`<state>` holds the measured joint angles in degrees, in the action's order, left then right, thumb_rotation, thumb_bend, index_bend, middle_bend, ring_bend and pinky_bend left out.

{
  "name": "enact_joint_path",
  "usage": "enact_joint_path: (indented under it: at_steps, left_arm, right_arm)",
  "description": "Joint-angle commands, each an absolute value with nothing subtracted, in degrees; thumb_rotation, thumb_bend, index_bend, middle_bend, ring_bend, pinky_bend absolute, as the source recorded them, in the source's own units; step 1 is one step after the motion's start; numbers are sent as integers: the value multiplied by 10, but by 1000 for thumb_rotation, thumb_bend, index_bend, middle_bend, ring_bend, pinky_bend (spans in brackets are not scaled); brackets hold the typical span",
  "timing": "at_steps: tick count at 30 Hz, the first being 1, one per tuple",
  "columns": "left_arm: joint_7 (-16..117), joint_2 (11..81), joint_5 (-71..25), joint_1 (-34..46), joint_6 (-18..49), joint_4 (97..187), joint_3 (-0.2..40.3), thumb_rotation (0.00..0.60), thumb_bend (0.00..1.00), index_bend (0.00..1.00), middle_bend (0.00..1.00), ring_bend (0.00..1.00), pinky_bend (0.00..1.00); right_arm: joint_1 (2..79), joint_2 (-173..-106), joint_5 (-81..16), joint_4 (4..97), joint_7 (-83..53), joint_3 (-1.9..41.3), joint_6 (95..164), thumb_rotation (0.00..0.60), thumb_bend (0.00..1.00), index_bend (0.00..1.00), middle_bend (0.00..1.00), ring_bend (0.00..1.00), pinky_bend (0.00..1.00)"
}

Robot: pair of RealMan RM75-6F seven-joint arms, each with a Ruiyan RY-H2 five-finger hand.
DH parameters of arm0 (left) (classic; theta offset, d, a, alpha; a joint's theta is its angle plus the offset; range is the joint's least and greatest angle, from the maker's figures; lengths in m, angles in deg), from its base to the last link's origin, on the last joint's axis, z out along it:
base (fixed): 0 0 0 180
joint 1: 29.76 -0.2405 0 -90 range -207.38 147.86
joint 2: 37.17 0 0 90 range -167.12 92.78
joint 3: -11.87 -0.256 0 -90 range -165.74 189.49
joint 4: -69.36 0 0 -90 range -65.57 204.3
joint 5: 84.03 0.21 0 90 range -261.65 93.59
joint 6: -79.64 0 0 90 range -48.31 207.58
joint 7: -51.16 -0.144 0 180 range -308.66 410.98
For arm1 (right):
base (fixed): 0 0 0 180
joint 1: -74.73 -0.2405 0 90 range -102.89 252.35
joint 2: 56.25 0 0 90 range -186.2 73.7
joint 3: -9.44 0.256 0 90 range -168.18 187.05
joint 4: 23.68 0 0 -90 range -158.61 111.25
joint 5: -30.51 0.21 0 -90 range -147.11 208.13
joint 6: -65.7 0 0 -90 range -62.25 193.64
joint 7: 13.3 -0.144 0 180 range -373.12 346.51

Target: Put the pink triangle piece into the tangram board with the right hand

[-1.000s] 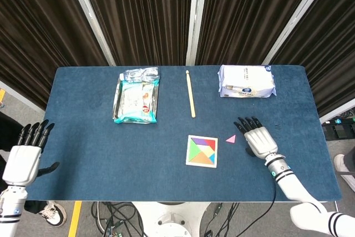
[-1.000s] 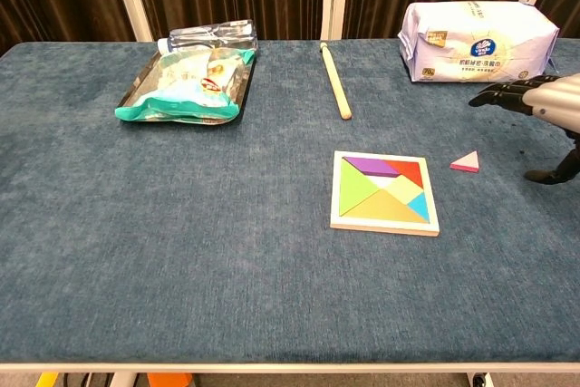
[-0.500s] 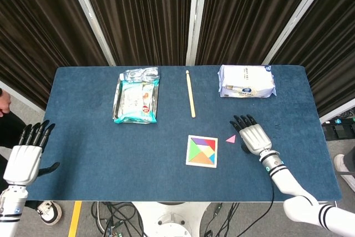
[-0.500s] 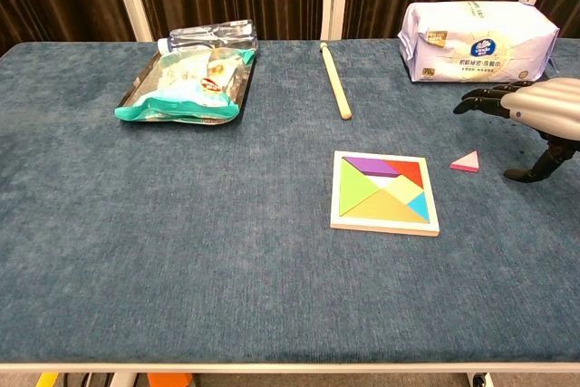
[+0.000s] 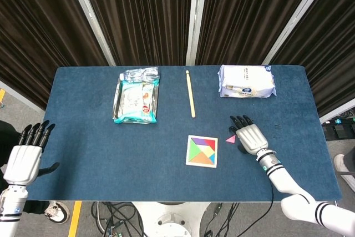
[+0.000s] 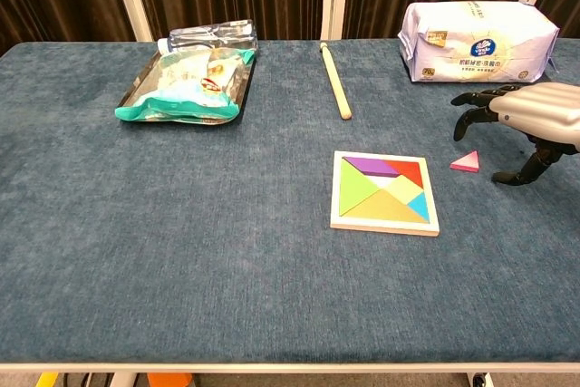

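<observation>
The pink triangle piece point(image 6: 467, 162) point(image 5: 231, 138) lies flat on the blue table just right of the tangram board point(image 6: 385, 191) point(image 5: 202, 151). The board is a pale wooden frame filled with coloured pieces, with a small bare gap near its middle. My right hand point(image 6: 521, 120) point(image 5: 249, 134) hovers open just right of the triangle and slightly above it. Its fingers curve down over the piece and its thumb hangs to the right, none touching it. My left hand point(image 5: 26, 151) hangs open off the table's left edge, seen only in the head view.
A wooden stick point(image 6: 333, 79) lies behind the board. A metal tray point(image 6: 137, 95) with snack packets and a plastic bottle sits at the back left. A white tissue pack point(image 6: 478, 40) rests at the back right, close behind my right hand.
My right hand has moved left toward the pink triangle and its fingers now bend downward over it. The triangle, the board and the left hand have not moved.
</observation>
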<state>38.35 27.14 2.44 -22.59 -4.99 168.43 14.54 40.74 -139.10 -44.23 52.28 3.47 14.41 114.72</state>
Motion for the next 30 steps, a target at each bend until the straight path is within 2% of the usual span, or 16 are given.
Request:
enact_joint_path:
  at_steps: [1, 15, 30]
  left_arm:
    - [383, 271, 24, -226, -49, 1685, 145, 600, 0, 32, 0, 0, 0]
    - [383, 274, 22, -226, -47, 1683, 144, 600, 0, 32, 0, 0, 0]
    - [389, 275, 20, -226, -45, 1676, 142, 600, 0, 32, 0, 0, 0]
  right_arm:
    - [406, -1392, -442, 522, 34, 144, 1148, 600, 218, 302, 0, 0, 0]
    - [400, -1395, -438, 518, 34, 137, 1149, 600, 219, 407, 0, 0, 0]
    - [393, -1403, -435, 512, 29, 134, 1149, 600, 218, 418, 0, 0, 0]
